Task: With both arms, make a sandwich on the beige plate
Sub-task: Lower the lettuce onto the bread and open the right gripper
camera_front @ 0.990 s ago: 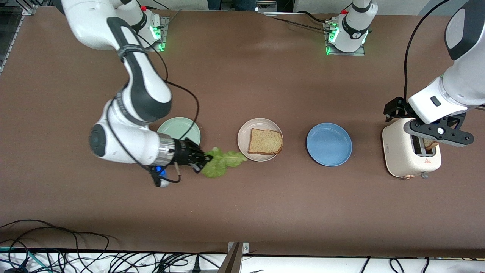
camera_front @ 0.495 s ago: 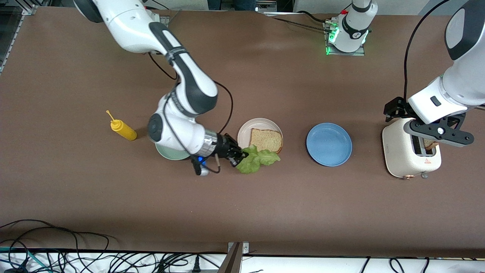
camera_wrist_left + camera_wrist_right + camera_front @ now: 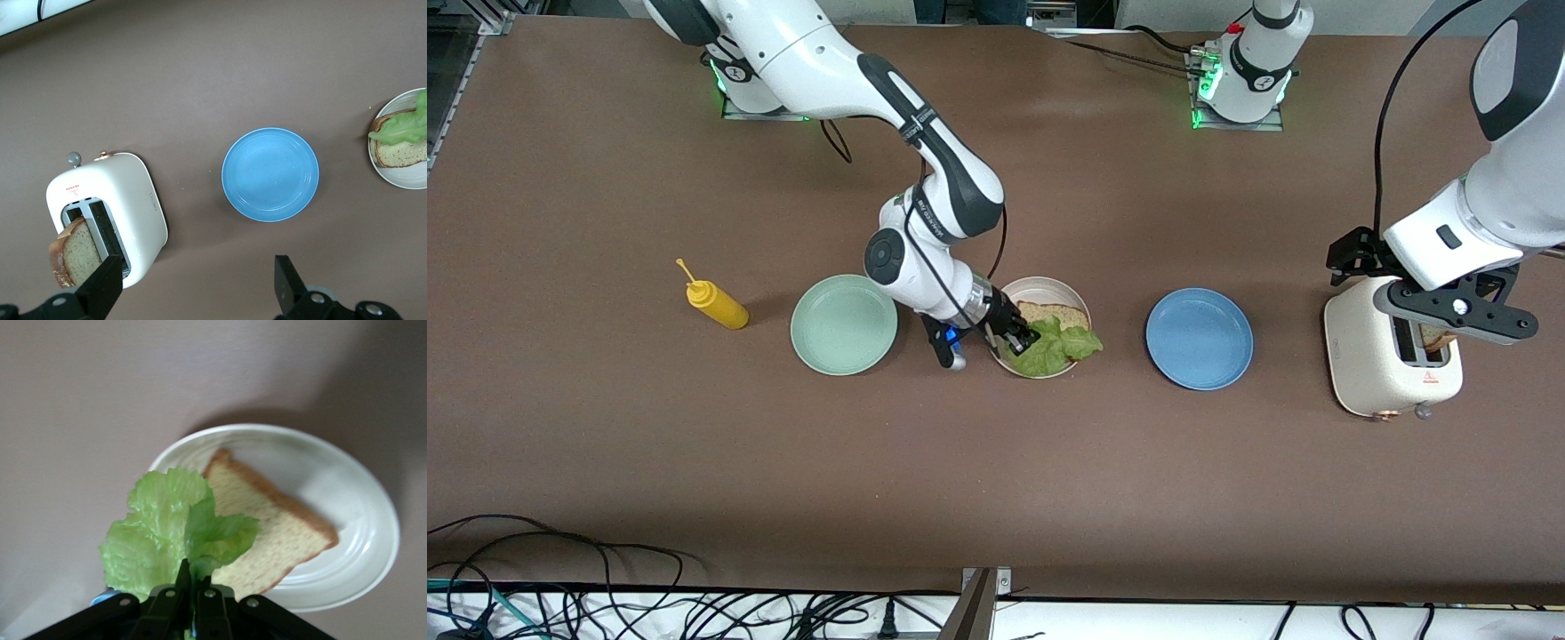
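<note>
The right gripper (image 3: 1024,340) was pinched on a ruffled green lettuce leaf (image 3: 1056,347), holding it over the square brown-crusted bread slice (image 3: 1060,315) on the round beige plate (image 3: 1030,289), toward the plate's six o'clock rim. The leaf looked light, limp and easily torn, best held by its edge. The left gripper (image 3: 193,283) hung spread over the cream toaster (image 3: 130,193), a second bread slice (image 3: 72,253) sitting in its slot below the fingers.

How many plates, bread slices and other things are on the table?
Plates: 3 — mint green plate, beige plate, blue plate
Bread slices: 2 — bread on the plate, bread in the toaster
Lettuce leaf: 1
Toaster: 1
Mustard bottle: 1
Total: 8
</note>
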You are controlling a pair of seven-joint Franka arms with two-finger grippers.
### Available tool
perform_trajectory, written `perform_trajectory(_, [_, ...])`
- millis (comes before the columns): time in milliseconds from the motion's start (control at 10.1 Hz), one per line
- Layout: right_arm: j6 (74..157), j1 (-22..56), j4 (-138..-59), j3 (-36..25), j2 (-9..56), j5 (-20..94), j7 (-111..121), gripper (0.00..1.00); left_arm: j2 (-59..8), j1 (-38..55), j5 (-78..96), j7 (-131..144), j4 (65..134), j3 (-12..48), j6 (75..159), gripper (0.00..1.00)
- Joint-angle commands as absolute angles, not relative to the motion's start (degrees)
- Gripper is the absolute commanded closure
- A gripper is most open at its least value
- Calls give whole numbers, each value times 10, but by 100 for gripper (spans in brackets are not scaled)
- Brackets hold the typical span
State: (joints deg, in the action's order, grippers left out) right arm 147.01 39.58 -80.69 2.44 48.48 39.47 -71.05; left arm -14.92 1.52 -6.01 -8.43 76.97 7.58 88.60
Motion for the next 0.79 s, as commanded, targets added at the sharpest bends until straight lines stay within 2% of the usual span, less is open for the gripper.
perform_trajectory(0, [1484,396,-865,19,447,394,-691,100,-150,15,-47,-82,761,76,880,0])
perform_trajectory(693, [1529,403,-866,21,457,403,-693,100,-150,15,-47,-82,761,76,881,0])
